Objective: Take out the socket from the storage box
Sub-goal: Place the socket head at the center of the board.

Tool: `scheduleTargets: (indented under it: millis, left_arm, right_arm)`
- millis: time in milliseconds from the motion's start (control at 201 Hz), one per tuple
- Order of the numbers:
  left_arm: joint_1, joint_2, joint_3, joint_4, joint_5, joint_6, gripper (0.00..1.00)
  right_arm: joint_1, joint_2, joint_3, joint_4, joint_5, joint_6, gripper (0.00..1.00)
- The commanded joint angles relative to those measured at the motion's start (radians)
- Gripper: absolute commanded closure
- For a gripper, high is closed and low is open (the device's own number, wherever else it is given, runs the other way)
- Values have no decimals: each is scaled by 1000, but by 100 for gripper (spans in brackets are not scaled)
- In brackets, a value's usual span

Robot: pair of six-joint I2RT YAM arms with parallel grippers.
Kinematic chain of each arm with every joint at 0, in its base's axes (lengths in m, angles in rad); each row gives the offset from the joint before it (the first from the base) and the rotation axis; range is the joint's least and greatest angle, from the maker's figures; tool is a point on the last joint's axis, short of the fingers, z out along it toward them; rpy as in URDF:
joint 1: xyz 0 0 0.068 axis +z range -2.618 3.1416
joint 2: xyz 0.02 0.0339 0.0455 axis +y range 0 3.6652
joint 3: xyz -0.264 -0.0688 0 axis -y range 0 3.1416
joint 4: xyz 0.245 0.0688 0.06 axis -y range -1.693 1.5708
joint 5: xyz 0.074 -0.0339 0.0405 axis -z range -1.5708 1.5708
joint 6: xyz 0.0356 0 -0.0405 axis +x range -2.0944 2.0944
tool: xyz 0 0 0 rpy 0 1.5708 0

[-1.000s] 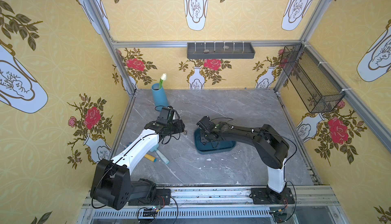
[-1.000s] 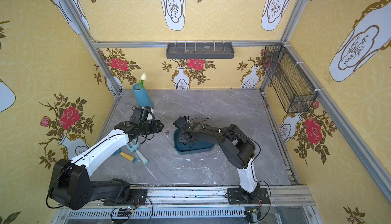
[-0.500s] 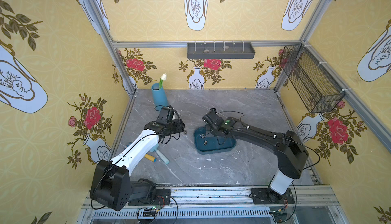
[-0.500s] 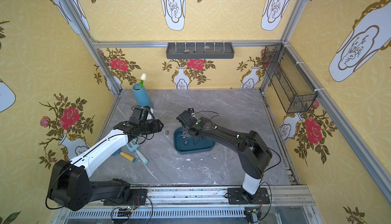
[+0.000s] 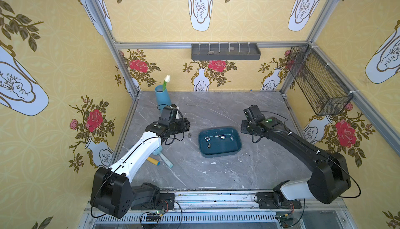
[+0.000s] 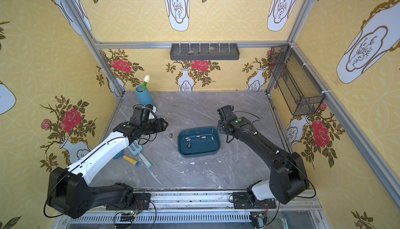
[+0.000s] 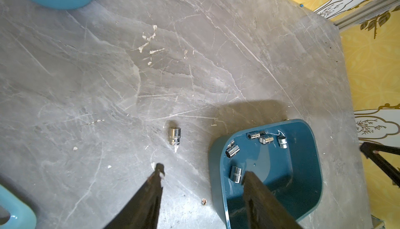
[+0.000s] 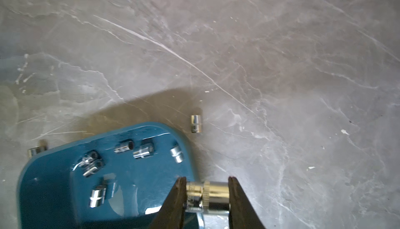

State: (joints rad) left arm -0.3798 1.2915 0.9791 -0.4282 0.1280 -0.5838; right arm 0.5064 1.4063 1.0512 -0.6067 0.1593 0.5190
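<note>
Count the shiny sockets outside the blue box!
3 sockets. One is clamped in the right gripper. One lies on the table left of the storage box. One lies beside the box corner nearest that gripper. More may hide under the arms.

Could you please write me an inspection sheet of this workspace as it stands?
Surface: grey marble table, white flecks and scratches.
Job's things: storage box holds several sockets; loose socket on the table beside it.
Clutter: blue vase with white tulip; toy garden tools.
End effectors: left end effector open, empty; right end effector shut on a chrome socket.
Cables: black wrist cables loop loosely.
Surroundings: grey tray and mesh basket on floral walls.
</note>
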Motion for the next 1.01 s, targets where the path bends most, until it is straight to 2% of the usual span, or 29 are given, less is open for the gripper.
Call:
scheduleTargets:
  millis: [0, 259, 652, 1006]
  left_arm:
    - [-2, 0, 4, -7, 13, 4, 36]
    - [-7, 11, 7, -11, 11, 5, 36]
    - [-8, 25, 13, -18, 19, 3, 36]
    - [-9, 21, 9, -21, 16, 2, 36]
  right_arm:
    - [-77, -2, -50, 47, -94, -42, 66]
    - [-152, 116, -109, 133, -148, -63, 66]
    - [-161, 247, -108, 172, -153, -43, 65]
    - [-164, 285, -93, 171, -152, -44, 63]
